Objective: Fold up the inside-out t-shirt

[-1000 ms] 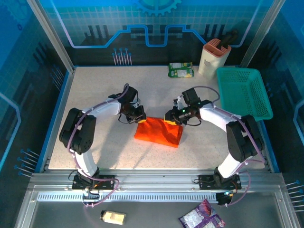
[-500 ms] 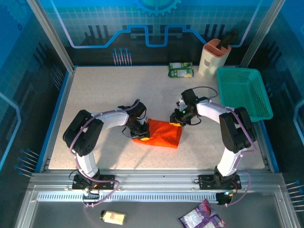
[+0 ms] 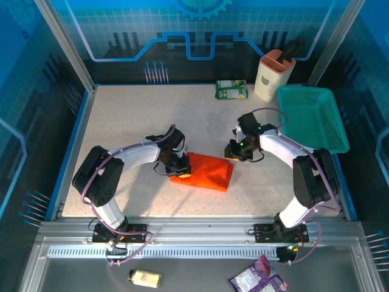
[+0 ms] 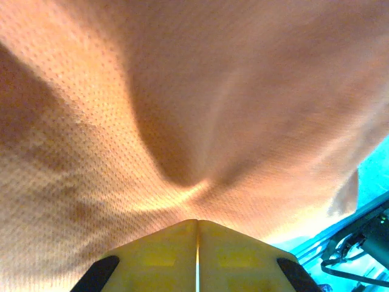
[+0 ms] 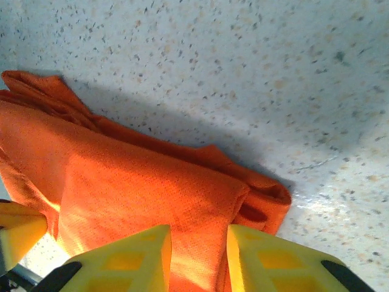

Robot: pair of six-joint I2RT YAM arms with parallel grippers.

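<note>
T-shirt [image 3: 203,173], plain orange, beneath closed left fingers [image 4: 158,258]; right fingers [image 5: 130,258] apart over its folded edge.

Left arm [image 3: 135,153]: elbow folded low, forearm stretched forward and inward. Left gripper [image 3: 180,170]: pointed down, tilted inward. Jaws closed; yellow fingers [image 4: 152,258] pressed together along a thin seam, no gap between. Orange t-shirt [image 4: 182,91] puckered right at the tips, not pinched, spread out ahead of them.

Right arm [image 3: 281,146]: elbow bent, forearm angled forward and inward, roughly mirroring the left. Right gripper [image 3: 234,151]: pointed down. Jaws parted; yellow fingers [image 5: 130,258] held apart with a clear gap. Cloth lying beneath and ahead of the tips, not clamped. Grippers well apart, facing each other, tips turned inward.
</note>
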